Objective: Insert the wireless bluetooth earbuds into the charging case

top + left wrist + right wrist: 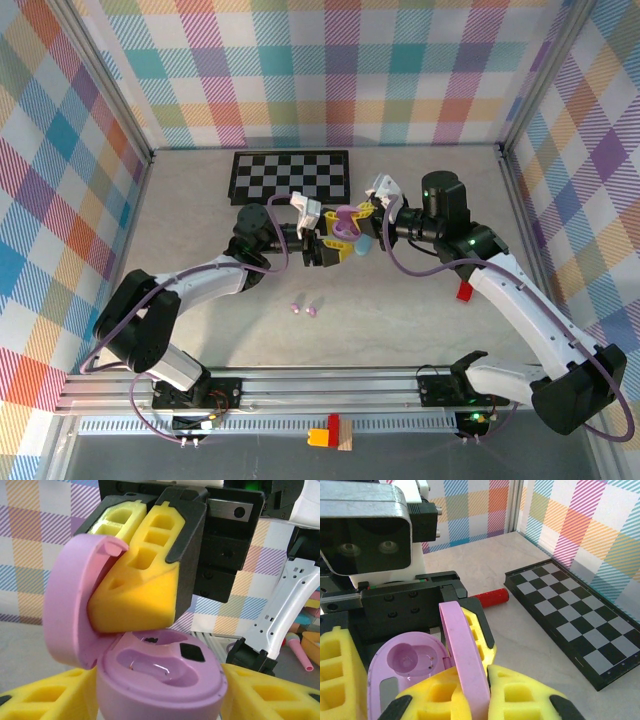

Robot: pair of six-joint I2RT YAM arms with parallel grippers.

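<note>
The lilac charging case (pixel 347 226) is held up over the middle of the table with its lid open. My left gripper (pixel 333 246) is closing on the case base (pixel 160 680), a yellow finger (pixel 45 700) on each side. My right gripper (pixel 481 692) is shut on the upright lid (pixel 462 645), which one yellow finger (pixel 140 585) presses from inside. Both wells of the base (pixel 407 662) are empty. Two tiny lilac-pink earbuds (pixel 297 308) (pixel 313 311) lie on the table in front of the arms, clear of both grippers.
A black-and-white checkerboard (pixel 290 175) lies at the back (pixel 570 625). A red block (pixel 464 291) sits beside the right arm. A red cylinder (pixel 490 598) lies near the board. A small blue item (pixel 366 243) rests below the grippers.
</note>
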